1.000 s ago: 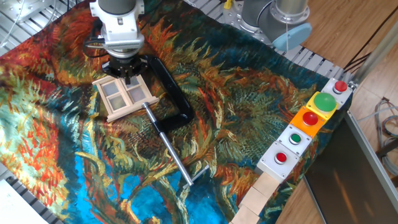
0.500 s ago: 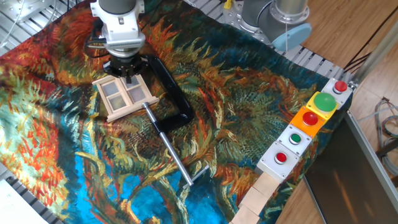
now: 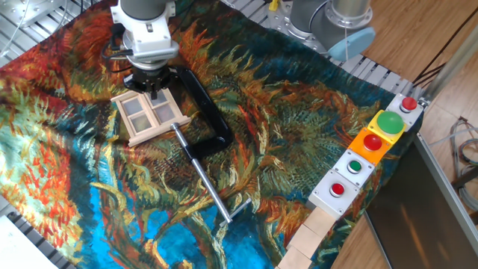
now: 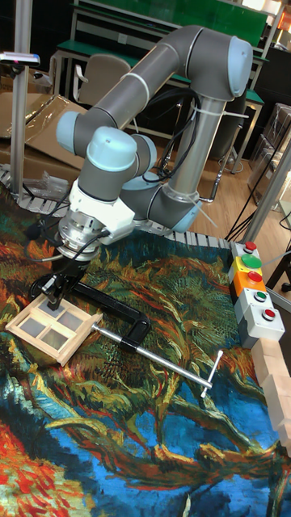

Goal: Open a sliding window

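Observation:
The sliding window is a small pale wooden frame with four translucent panes, lying flat on the patterned cloth at the left. It also shows in the tall fixed view as the sliding window. My gripper points straight down at the frame's far edge, black fingers close together and tips at or just on the wood. From the other side the gripper sits at the frame's upper corner. Nothing is held between the fingers.
A black C-clamp with a long steel screw lies right beside the window, touching its right side. Push-button boxes and pale wooden blocks line the right table edge. A second arm's base stands at the back.
The wrist has shifted very slightly to the right over the window's far edge. The window frame and the clamp lie where they were.

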`<control>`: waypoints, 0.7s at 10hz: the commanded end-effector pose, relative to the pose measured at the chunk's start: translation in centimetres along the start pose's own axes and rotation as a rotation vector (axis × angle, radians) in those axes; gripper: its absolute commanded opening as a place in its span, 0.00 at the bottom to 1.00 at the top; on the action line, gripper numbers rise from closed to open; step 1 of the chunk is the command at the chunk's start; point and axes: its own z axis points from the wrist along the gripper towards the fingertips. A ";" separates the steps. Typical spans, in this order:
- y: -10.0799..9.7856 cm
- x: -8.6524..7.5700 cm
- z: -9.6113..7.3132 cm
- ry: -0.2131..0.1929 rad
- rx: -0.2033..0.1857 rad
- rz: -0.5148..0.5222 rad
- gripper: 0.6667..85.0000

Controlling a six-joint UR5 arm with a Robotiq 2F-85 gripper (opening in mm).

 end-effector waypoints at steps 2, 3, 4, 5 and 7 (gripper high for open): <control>-0.6 1.7 -0.3 0.068 0.022 -0.022 0.03; -0.4 1.6 -0.3 0.061 0.012 -0.009 0.03; -0.5 1.7 -0.3 0.068 0.019 -0.008 0.03; -0.5 1.6 -0.3 0.061 0.018 -0.005 0.03; -0.2 0.2 -0.1 0.038 0.015 0.000 0.02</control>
